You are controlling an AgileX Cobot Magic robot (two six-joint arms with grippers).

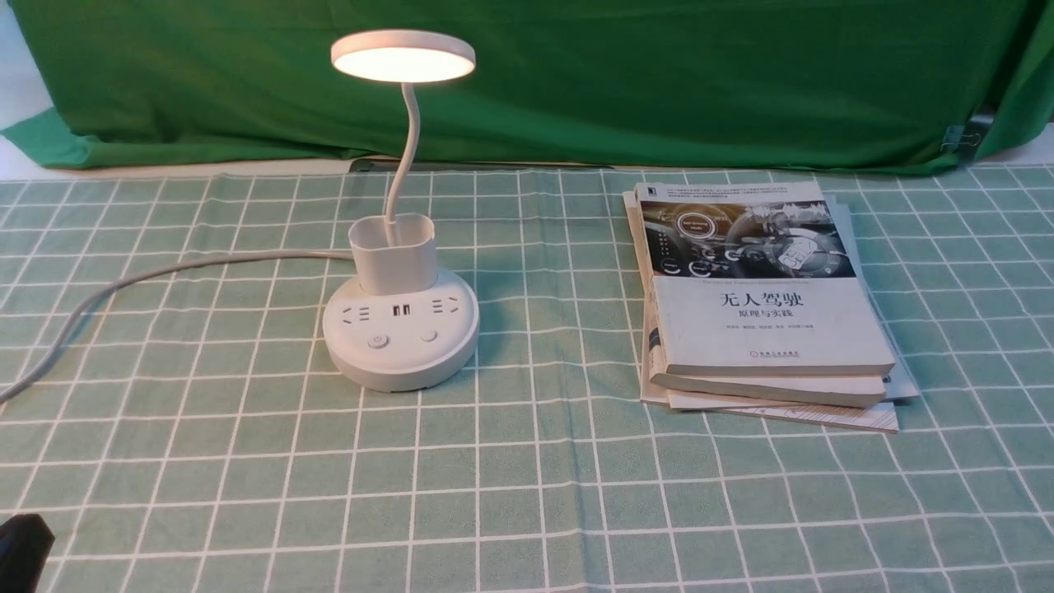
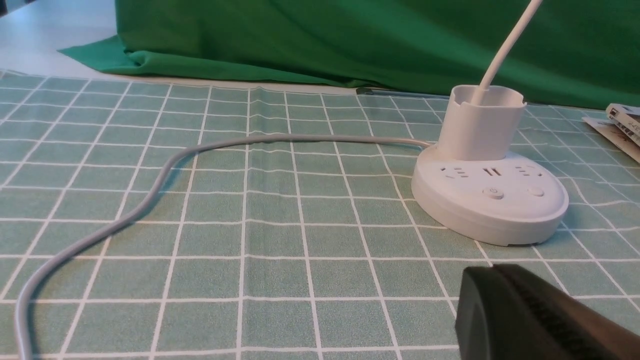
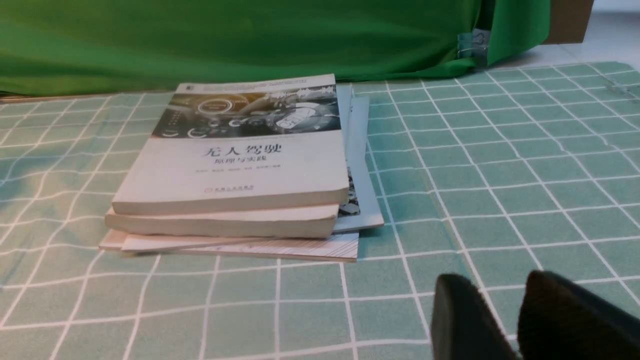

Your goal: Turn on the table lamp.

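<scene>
The white table lamp [image 1: 401,338] stands left of centre on the checked cloth, and its flat disc head [image 1: 403,56] glows. Two buttons [image 1: 378,340] sit on the front of the round base, below the sockets and the cup-shaped holder [image 1: 393,251]. The cord [image 1: 165,272] runs off to the left. My left gripper [image 2: 492,272] is shut and empty, well above the cloth, off to the left and in front of the base [image 2: 490,200]; only a dark corner of it [image 1: 20,548] shows in the front view. My right gripper [image 3: 497,282] is open by a narrow gap and holds nothing.
A stack of books [image 1: 766,305] lies right of the lamp, and in the right wrist view the books [image 3: 235,165] are ahead of the right gripper. A green backdrop [image 1: 576,82] hangs along the far edge. The cord [image 2: 150,200] curves across the cloth on the left.
</scene>
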